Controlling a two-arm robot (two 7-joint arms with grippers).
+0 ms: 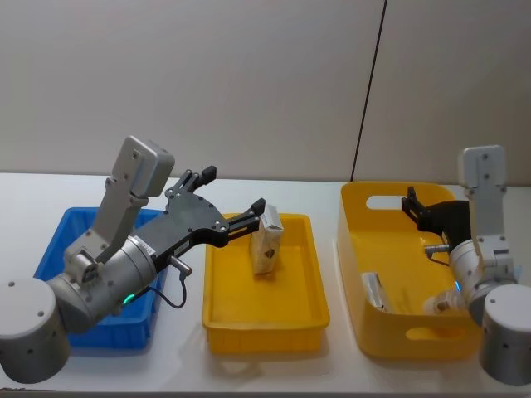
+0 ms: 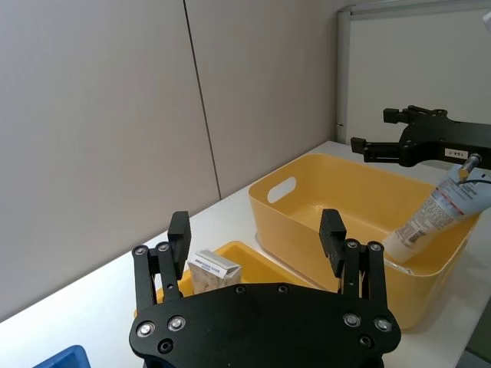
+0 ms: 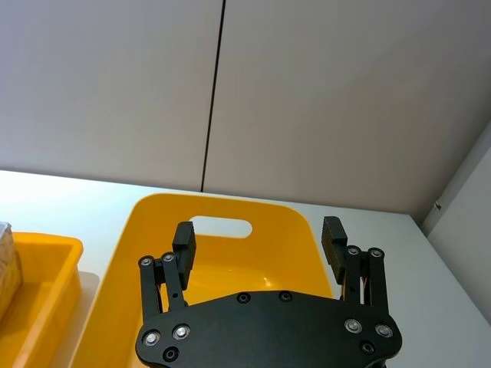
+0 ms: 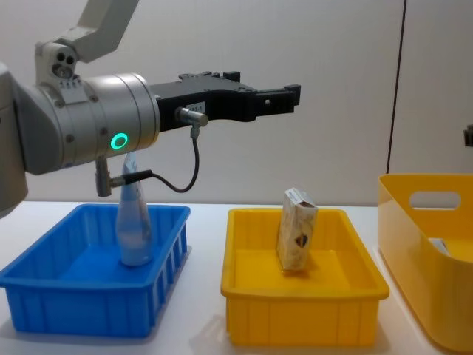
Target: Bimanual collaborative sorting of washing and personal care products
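**A:** Head view first: where is everything, taking the middle yellow tray (image 1: 265,319) as the marker?

**B:** One cream packet (image 1: 266,242) stands upright inside that tray, leaning a little. The left gripper (image 1: 234,189) hangs above the tray's left rim with its fingers spread wide and nothing between them. From the chest view it sits clearly higher than the packet.

**A:** And the other arm?

**B:** The right gripper (image 3: 258,230) is to the right of the tray, over the large yellow bin (image 1: 353,249). It is also spread wide and holds nothing.

**A:** What should the left arm watch if it goes for the packet?

**B:** I'd centre the packet between the fingers, come straight down clear of the tray wall, and close gently. It looks crinkly and easy to tip.

**A:** What's the count?

**B:** One packet. There are two pale-blue tubes: one tube (image 4: 134,233) stands in the blue bin (image 4: 74,285) left of the tray, and another tube (image 2: 433,215) leans in the large bin. There is also one pale item (image 1: 373,292) in that bin that I cannot identify.
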